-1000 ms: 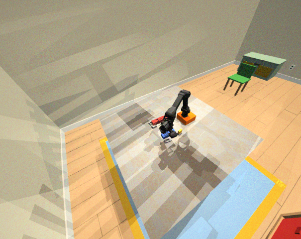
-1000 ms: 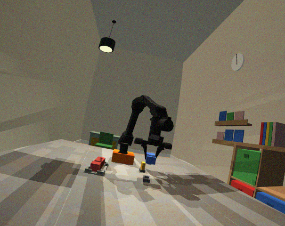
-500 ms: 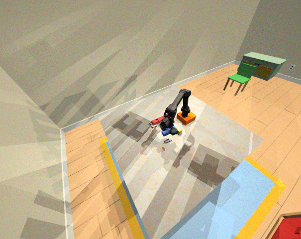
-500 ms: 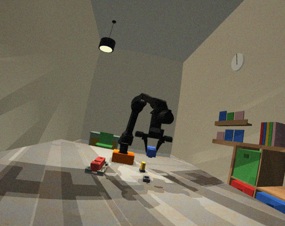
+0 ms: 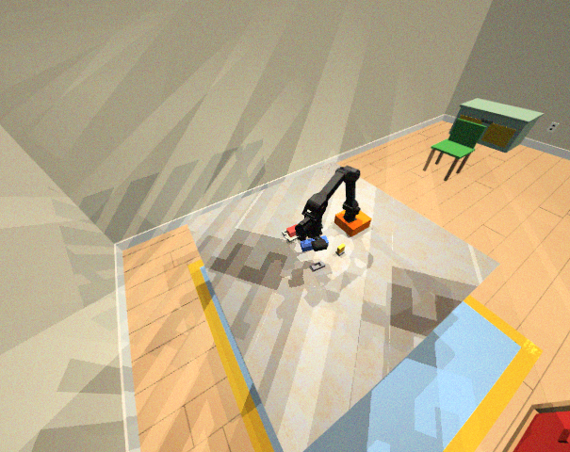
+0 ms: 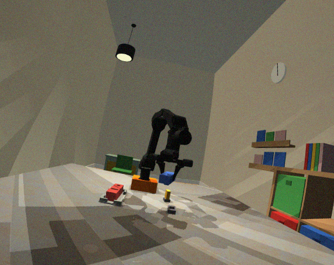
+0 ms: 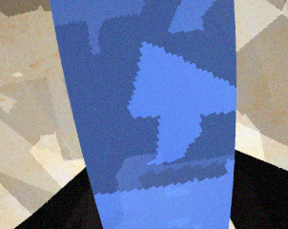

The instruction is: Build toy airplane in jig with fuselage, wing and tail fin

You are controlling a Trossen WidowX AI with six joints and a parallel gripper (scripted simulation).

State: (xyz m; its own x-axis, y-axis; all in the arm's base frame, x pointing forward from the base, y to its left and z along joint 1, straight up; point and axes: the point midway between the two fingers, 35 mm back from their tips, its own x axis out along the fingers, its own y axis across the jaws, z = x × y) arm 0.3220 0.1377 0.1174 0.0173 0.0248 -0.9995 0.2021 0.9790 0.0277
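The blue wing [image 5: 306, 244] [image 6: 167, 178] [image 7: 106, 119] is held in the air, well above the floor. My gripper [image 6: 169, 176] [image 7: 157, 160] is shut on it, with a dark finger at each side. The red fuselage [image 5: 291, 230] [image 6: 114, 192], with dark slots on top, lies in the pale grey cradle jig [image 6: 117, 202]; the wing is off to its side, not touching it. The yellow tail fin [image 5: 341, 249] [image 6: 167, 194] stands upright in a small dark holder. The wing's tab is not visible.
A small grey holder [image 5: 317, 266] [image 6: 171, 210] with an opening on top stands empty in front of the tail fin. The arm rises from an orange base block [image 5: 352, 223] [image 6: 144, 185] behind the parts. A green chair [image 5: 453, 147] and shelves stand farther off.
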